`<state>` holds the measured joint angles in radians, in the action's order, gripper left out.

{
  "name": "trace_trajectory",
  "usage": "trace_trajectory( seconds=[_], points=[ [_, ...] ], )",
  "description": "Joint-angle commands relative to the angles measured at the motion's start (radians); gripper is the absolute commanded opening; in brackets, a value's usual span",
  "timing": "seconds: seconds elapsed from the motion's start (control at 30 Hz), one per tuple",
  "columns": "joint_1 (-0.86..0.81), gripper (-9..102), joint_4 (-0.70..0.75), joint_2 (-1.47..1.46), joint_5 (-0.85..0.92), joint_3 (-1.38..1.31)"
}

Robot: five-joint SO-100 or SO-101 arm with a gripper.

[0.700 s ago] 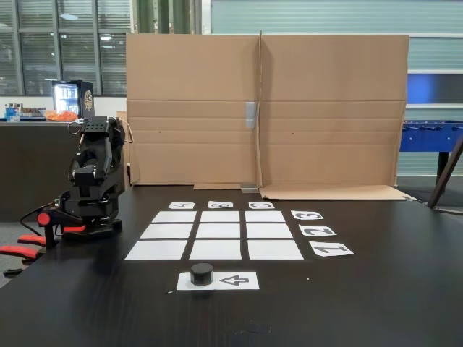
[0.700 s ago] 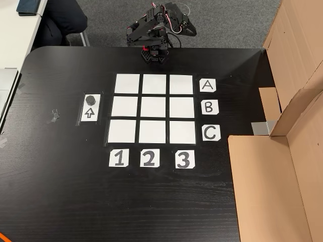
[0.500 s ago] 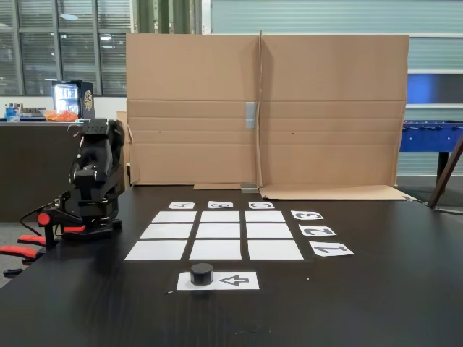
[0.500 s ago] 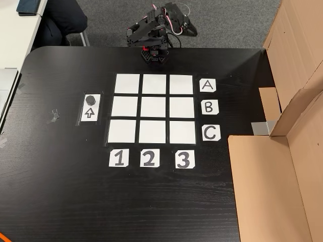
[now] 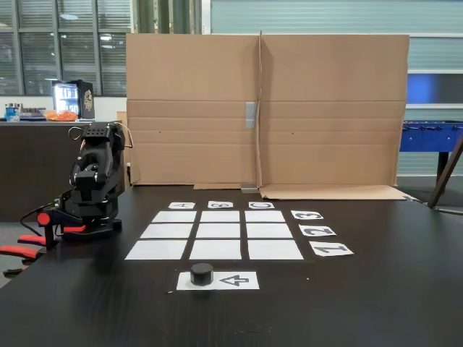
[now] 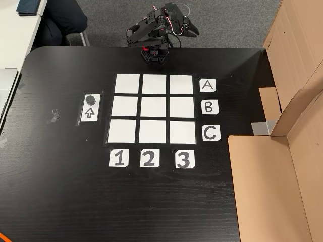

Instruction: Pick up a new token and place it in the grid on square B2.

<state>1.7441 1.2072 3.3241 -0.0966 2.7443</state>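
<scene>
black token [image 6: 91, 99], white grid [image 6: 154, 108] (dark table [image 6: 60, 191])

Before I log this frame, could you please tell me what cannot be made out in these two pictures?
- Gripper: folded against the dark arm in the low fixed view; open or shut cannot be told there.
- A and B cards: too foreshortened and small to read in the low fixed view.
- Token: too small for surface detail.
- Cardboard: cut off by the right edge in the view from above.

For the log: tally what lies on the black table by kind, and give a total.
Plain white grid sheets: 9
Letter cards: 3
Number cards: 3
Arrow strip: 1
Black token: 1
Total: 17
</scene>
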Motion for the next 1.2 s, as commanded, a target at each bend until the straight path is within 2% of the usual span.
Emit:
trace_trajectory(
  seconds=[0.0,0.27,0.6,0.9,1.17],
  points=[
    [-0.044,7,-0.020,-0.018,-0.011,-0.041],
    [-0.129,7,0.000,-0.256,-0.014,-0.224],
    [-0.275,6,0.109,-0.526,-0.018,-0.520],
    [-0.588,7,0.204,-0.692,0.006,-0.779],
    [-0.907,7,0.216,-0.818,-0.003,-0.945]
  ],
)
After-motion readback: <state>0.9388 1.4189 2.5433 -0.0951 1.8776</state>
